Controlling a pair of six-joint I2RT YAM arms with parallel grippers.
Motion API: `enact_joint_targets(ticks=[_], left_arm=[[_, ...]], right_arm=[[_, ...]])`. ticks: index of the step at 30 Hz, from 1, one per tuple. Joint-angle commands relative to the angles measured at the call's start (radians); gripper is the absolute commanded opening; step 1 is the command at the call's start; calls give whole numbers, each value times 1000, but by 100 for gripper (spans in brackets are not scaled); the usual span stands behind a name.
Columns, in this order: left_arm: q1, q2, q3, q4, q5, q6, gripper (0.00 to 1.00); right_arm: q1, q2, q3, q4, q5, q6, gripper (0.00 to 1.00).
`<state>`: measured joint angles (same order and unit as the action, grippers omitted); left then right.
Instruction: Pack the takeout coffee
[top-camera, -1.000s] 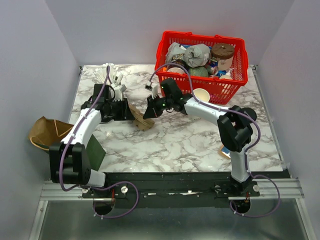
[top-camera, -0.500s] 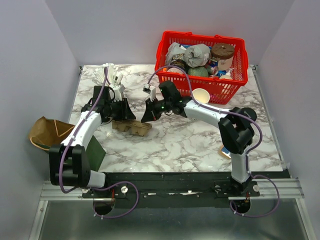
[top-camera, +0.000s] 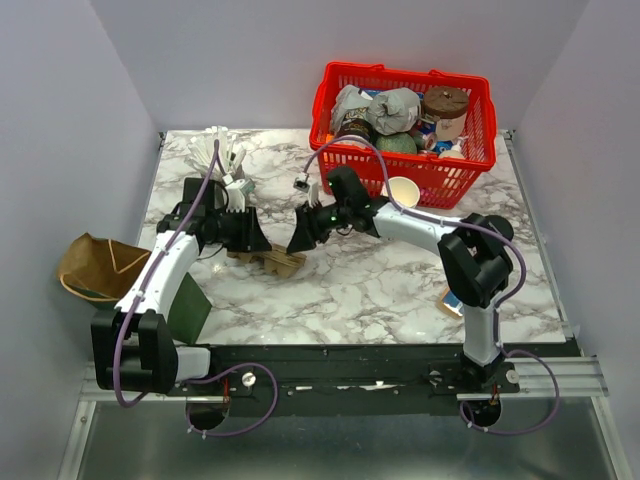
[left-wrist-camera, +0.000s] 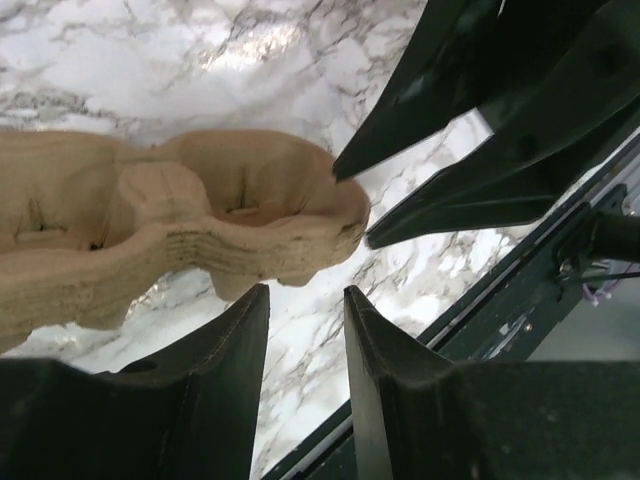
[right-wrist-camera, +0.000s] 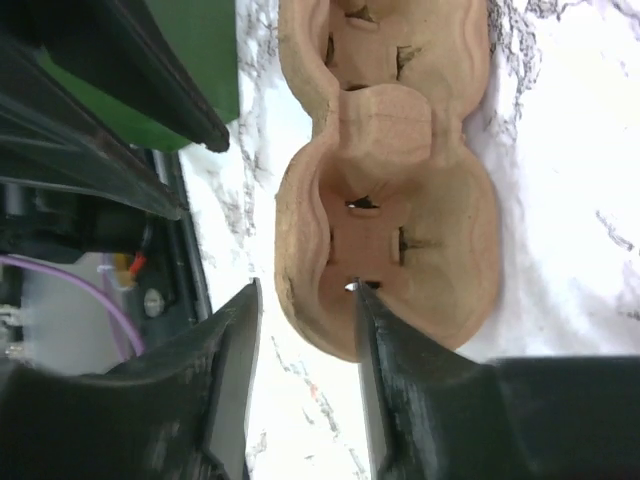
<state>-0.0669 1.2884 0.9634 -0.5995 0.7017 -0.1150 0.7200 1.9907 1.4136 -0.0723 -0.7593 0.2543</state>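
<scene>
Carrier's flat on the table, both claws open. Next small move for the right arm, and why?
Probably back the right claw off the cup carrier and lift clear. Its jaws stand open astride the carrier's rim, gripping nothing, and the carrier lies flat on the table. The paper cup beside the red basket looks like the next pick.

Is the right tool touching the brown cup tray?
Cannot tell. In the right wrist view the right tool straddles the rim of the cup tray with open fingers; no clear contact or gap shows.
</scene>
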Motion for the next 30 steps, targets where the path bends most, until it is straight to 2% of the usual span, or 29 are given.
enact_joint_targets(ticks=[1,3,7,8,11,16,21,30], left_arm=[[-1,-28,-17,-97,-79,75,43],[-1,-26,-12,-108,-94,86,42],[-1,-9,4,-146,-226,148,38],[-1,3,11,-160,-298,182,38],[-1,45,20,-160,-399,250,38],[-1,113,43,-86,-504,331,38],[-2,170,78,-20,-509,336,40],[-100,272,141,81,-430,279,42]], right_arm=[[-42,-7,63,-3,-129,-79,59],[-57,28,108,-12,-173,-121,62],[-63,72,145,-41,-232,-210,63],[-62,80,146,-44,-226,-214,62],[-60,86,139,-46,-164,-225,59],[-59,86,105,-73,-41,-308,58],[-36,106,59,-110,22,-426,57],[15,-9,-61,-119,0,-431,57]])
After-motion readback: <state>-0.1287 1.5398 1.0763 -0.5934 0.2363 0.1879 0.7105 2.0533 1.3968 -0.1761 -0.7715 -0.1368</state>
